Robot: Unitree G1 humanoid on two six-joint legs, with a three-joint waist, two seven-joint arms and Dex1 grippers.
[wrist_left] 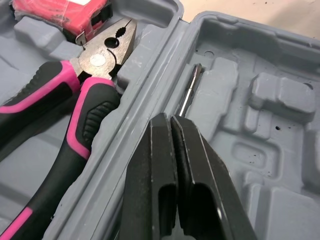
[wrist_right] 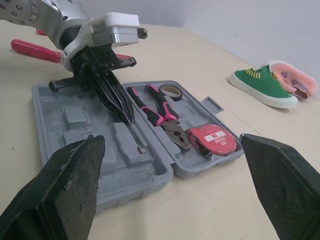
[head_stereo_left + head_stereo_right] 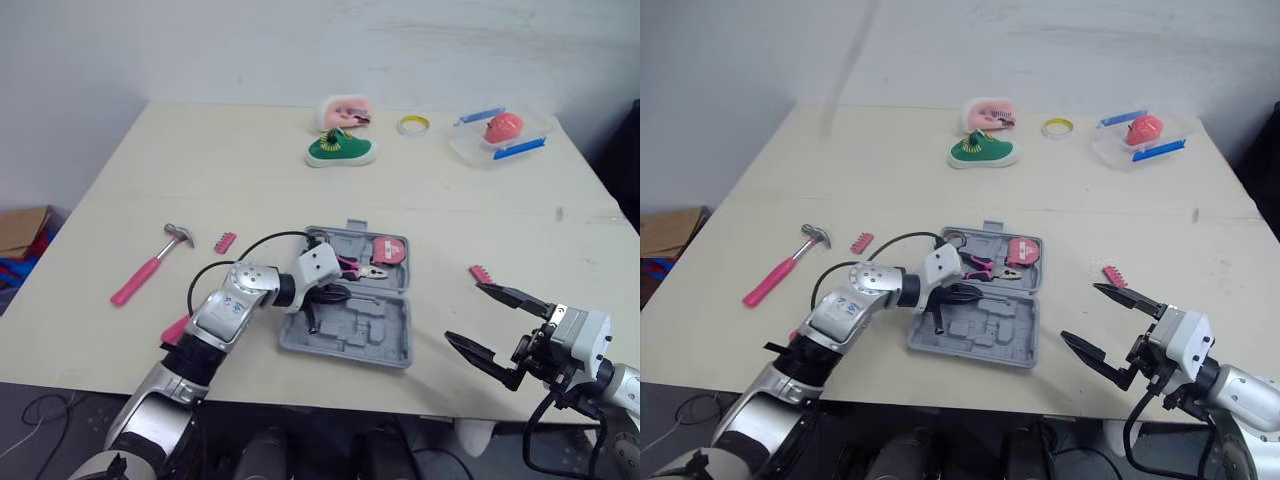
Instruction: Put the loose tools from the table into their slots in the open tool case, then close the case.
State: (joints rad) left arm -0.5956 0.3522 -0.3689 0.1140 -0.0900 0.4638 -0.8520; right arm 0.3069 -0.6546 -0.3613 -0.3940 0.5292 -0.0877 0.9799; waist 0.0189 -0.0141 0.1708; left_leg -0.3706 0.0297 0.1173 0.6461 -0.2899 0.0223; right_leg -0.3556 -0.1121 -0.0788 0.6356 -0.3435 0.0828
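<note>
The grey tool case (image 3: 385, 345) lies open at the table's front middle. Pink-handled pliers (image 1: 75, 115), a red tape measure (image 2: 212, 140) and a small tape roll (image 2: 170, 91) rest in its far half. My left gripper (image 1: 169, 121) hovers low over the near half, shut on a screwdriver whose thin shaft (image 1: 189, 95) pokes out past the fingertips into a moulded groove. A pink hammer (image 3: 150, 266) lies on the table to the left, with a pink bit strip (image 3: 225, 241) beside it. Another pink strip (image 3: 483, 272) lies right of the case. My right gripper (image 3: 464, 312) is open near the front right edge, holding nothing.
At the back of the table stand a green shoe (image 3: 340, 150), a pink shoe (image 3: 347, 110), a yellow tape ring (image 3: 414, 124) and a clear tray (image 3: 470, 150) with pink and blue items. A pink object (image 3: 175, 328) lies partly under my left arm. A cardboard box (image 3: 20, 230) sits on the floor left.
</note>
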